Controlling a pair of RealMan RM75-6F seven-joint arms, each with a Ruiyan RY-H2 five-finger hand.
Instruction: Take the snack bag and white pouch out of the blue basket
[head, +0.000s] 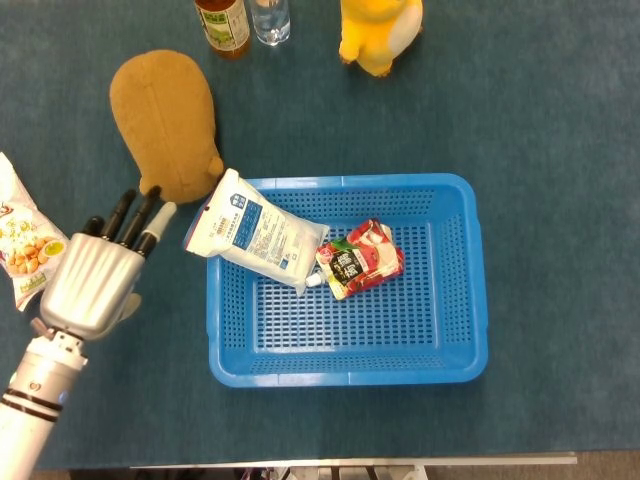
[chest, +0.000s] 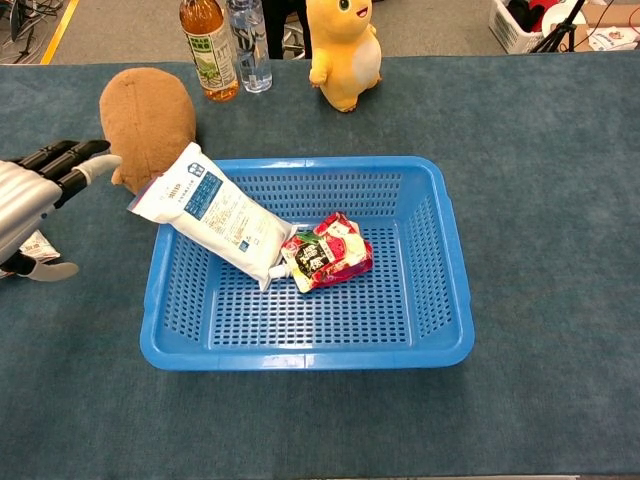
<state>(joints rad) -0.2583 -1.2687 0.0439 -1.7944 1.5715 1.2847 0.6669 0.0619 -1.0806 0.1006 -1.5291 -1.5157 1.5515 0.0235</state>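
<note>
A dark teal cloth covers the desk, and near its middle we see the blue basket, a slotted plastic tray. The white pouch lies tilted across the basket's left rear corner: its upper end sticks out over the rim while its lower end reaches down onto the basket floor. Just beside that lower end we find the red pouch, which lies flat inside the basket, roughly in the middle.

Our left robot hand hovers over the desk to the left of the basket, its back turned up and its dark fingers stretched out and slightly apart, pointing toward the pouch's raised end. It holds nothing and touches neither pouch nor basket. In the chest view the same hand enters from the left edge. Our right robot hand does not show in either view.

The snack bag lies on the desk outside the basket, at the far left, partly under the hand in the chest view. Behind the basket's left corner we see a brown plush, close to the white pouch. At the rear edge stand a tea bottle, a clear bottle beside it, and a yellow toy figure further right.
</note>
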